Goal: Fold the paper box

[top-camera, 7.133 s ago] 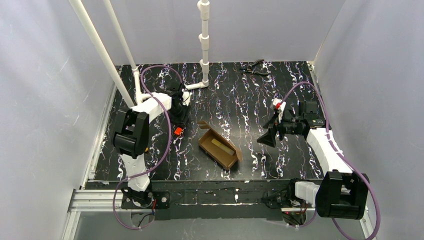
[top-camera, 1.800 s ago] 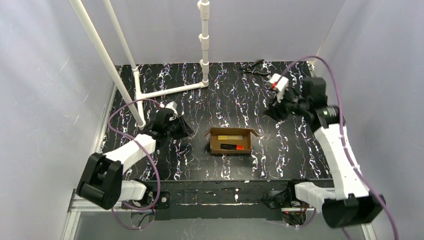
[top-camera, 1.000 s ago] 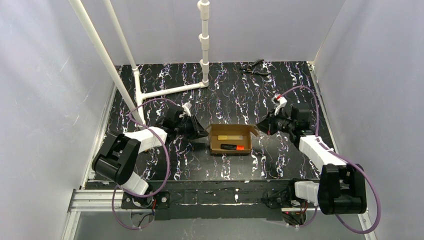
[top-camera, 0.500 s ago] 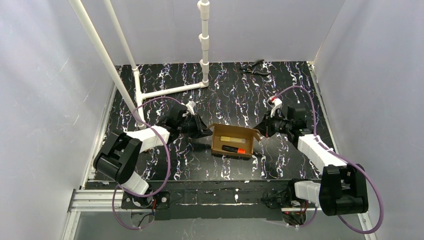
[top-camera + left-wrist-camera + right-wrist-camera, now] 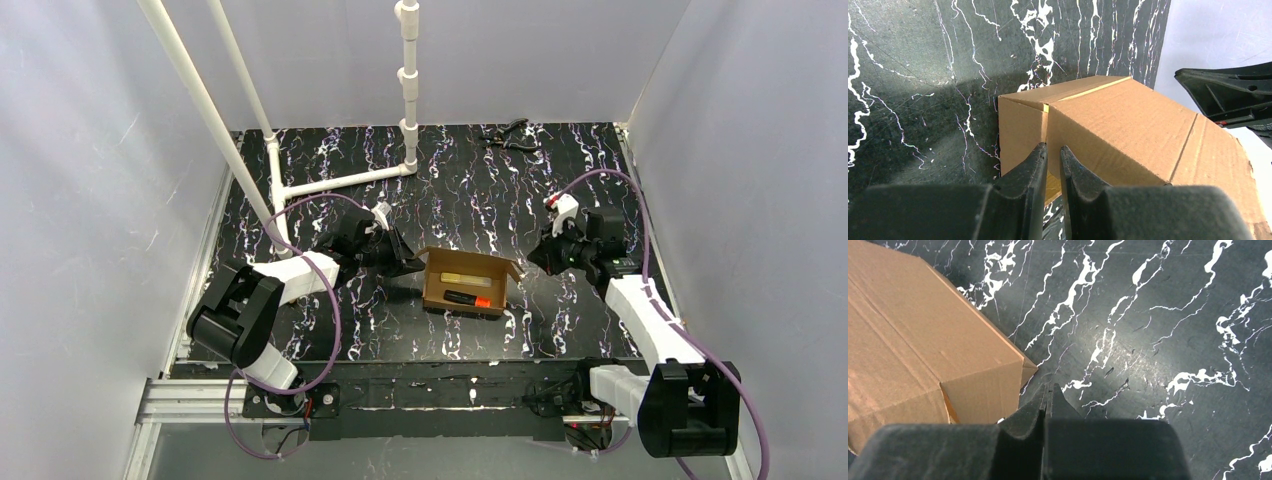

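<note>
table: black, white-veined | paper box: open-topped, mid-table, between both arms | left gripper: fingers nearly together, empty, at the box's left end wall | right gripper: fingers pressed together, empty, just beside the box's right corner | orange-tipped black marker, pale yellow stick: lying inside the box

Black white-veined marble tabletop, pale grey walls, white pipe frame

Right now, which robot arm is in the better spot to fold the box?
Probably the left arm. Its jaws are nearly closed at the paper box's end corner. The right arm's jaws are shut over the table, apart from the box.
</note>
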Tool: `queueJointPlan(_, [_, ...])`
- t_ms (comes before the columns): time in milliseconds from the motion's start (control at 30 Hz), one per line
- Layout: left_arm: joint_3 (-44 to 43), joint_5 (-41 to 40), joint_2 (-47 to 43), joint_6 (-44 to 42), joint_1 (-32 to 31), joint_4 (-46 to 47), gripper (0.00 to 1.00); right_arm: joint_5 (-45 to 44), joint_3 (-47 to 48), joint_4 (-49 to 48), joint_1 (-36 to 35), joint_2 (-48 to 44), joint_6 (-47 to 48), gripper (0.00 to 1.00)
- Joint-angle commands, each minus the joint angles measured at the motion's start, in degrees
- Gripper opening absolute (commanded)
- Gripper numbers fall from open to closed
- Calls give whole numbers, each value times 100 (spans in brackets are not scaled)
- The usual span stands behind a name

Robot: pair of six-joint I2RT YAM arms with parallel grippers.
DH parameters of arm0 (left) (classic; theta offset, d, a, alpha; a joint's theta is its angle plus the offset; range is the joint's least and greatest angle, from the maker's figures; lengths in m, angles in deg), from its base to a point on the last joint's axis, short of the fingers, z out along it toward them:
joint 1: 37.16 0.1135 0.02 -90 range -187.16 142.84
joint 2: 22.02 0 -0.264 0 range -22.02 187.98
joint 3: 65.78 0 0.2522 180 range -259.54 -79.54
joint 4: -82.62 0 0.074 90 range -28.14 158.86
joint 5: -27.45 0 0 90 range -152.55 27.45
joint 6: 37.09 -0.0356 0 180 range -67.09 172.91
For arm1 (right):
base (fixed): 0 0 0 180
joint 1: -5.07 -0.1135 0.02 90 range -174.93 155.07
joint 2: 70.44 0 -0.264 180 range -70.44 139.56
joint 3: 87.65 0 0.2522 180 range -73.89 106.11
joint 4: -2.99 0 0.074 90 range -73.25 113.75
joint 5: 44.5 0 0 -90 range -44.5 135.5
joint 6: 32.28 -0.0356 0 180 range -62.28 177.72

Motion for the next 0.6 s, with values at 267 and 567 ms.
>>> queueJointPlan(267, [-33, 137, -112, 53, -26, 50, 15, 1585, 795, 1007, 21, 1070, 135, 1])
queueJointPlan(567, [-113, 211, -5, 127, -159, 117, 14, 2202, 911, 984, -521, 1549, -286, 1])
